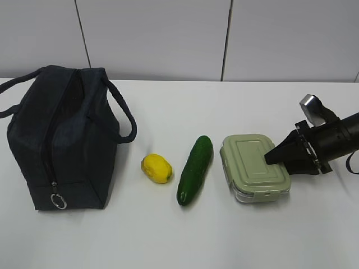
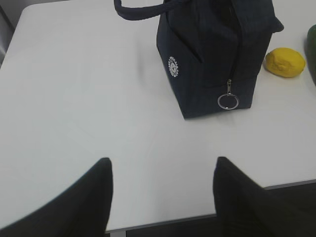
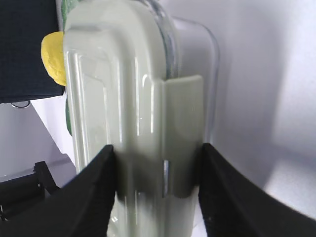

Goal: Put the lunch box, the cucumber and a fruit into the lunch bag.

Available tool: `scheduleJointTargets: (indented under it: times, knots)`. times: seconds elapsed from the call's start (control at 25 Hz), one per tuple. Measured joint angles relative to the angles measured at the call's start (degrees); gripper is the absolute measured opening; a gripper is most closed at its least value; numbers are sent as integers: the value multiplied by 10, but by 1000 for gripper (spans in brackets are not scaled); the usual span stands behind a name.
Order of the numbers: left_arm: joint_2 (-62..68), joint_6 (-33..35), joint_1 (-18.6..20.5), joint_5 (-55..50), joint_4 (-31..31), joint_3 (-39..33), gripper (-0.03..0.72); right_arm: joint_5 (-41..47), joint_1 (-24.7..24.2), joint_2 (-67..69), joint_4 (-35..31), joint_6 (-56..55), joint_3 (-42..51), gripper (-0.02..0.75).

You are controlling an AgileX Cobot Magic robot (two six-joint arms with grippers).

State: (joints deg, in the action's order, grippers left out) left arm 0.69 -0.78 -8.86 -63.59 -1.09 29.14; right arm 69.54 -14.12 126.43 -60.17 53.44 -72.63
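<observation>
The lunch box point(image 1: 252, 165) with its sage-green lid lies at the right of the table. My right gripper point(image 1: 275, 157) is part open around its right end. In the right wrist view the fingers point(image 3: 94, 197) straddle the edge of the lid, and the clear base of the lunch box point(image 3: 128, 98) shows behind them. The cucumber point(image 1: 195, 170) lies just left of the box and the yellow fruit point(image 1: 156, 168) left of that. The navy lunch bag point(image 1: 56, 140) stands at the far left. My left gripper point(image 2: 162, 165) is open and empty over the table's near edge, short of the bag point(image 2: 212, 54).
The bag's silver ring pull point(image 2: 228, 101) hangs low on its end face, and its loop handle point(image 1: 126, 120) droops toward the fruit. The fruit also shows in the left wrist view point(image 2: 285, 62). A grey panelled wall stands behind the white table point(image 1: 235, 235).
</observation>
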Motion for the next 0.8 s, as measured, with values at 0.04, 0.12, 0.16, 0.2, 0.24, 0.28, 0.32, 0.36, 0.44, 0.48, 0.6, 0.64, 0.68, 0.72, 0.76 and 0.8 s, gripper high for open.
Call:
scheduleJointTargets:
  times: [0.04, 0.12, 0.16, 0.2, 0.24, 0.28, 0.32, 0.36, 0.44, 0.48, 0.6, 0.64, 0.68, 0.72, 0.76, 0.8]
  knots:
    - [0, 0, 0, 0, 0, 0, 447, 0, 0, 0, 0, -1, 0, 377]
    - [0, 0, 0, 0, 0, 0, 447, 0, 0, 0, 0, -2, 0, 377]
    - [0, 0, 0, 0, 0, 0, 447, 0, 0, 0, 0, -3, 0, 377]
    - [0, 0, 0, 0, 0, 0, 447, 0, 0, 0, 0, -6, 0, 377]
    - [0, 0, 0, 0, 0, 0, 447, 0, 0, 0, 0, -7, 0, 377]
    - [0, 0, 0, 0, 0, 0, 447, -1, 0, 0, 0, -8, 0, 377]
    - [0, 0, 0, 0, 0, 0, 447, -2, 0, -3, 0, -9, 0, 377]
    - [0, 0, 0, 0, 0, 0, 447, -6, 0, -6, 1, -11, 0, 377]
    - [0, 0, 0, 0, 1, 0, 447, -12, 0, -11, 4, -13, 0, 377]
    - [0, 0, 0, 0, 1, 0, 447, -16, 0, -15, 5, -14, 0, 377]
    - [0, 0, 0, 0, 1, 0, 447, -22, 0, -20, 9, -20, 0, 376]
    - [0, 0, 0, 0, 1, 0, 447, -23, 0, -22, 10, -21, 0, 376]
    - [0, 0, 0, 0, 1, 0, 447, -25, 0, -22, 10, -22, 0, 375]
    - [0, 0, 0, 0, 1, 0, 447, -25, 0, -23, 11, -22, 0, 376]
    - [0, 0, 0, 0, 1, 0, 447, -26, 0, -24, 11, -23, 0, 375]
    - [0, 0, 0, 0, 1, 0, 447, -27, 0, -24, 11, -24, 0, 375]
